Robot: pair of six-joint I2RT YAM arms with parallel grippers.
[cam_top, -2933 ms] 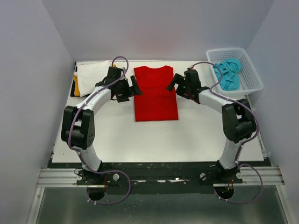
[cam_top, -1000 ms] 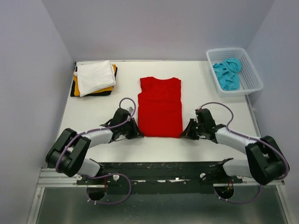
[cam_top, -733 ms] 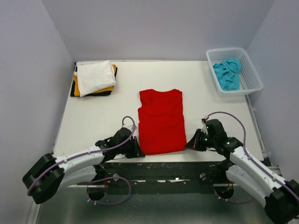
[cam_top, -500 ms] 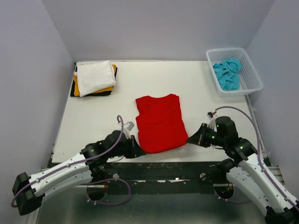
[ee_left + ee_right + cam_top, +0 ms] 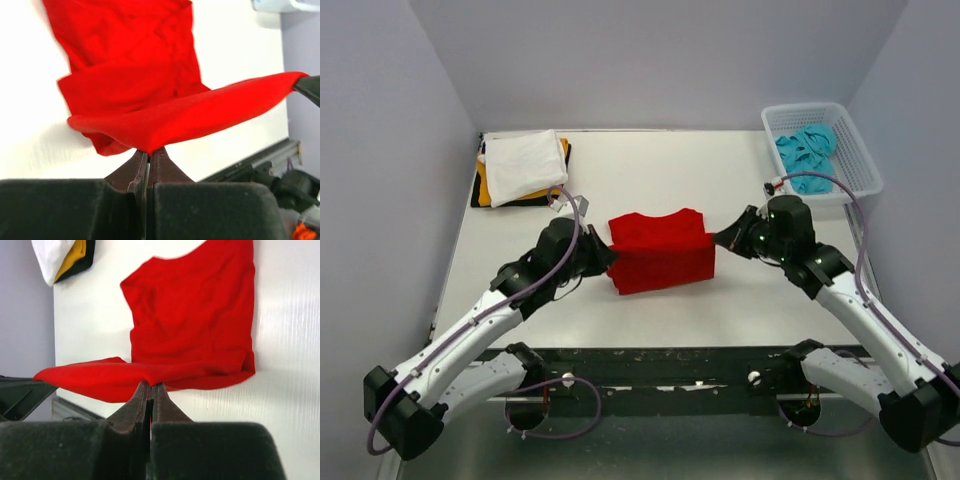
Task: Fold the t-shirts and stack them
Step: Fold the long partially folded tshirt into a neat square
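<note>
Table (image 5: 650,180) centre holds the red t-shirt (image 5: 662,262), its near hem lifted. I want both corners carried level and taut toward the collar. Left gripper (image 5: 608,258) and right gripper (image 5: 722,240) each pinch a hem corner tight.

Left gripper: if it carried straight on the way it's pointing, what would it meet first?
The red t-shirt. The left gripper is shut on its lifted edge, and the wrist view shows the rest of the shirt lying on the table straight ahead. How steeply it aims down is unclear.
</note>
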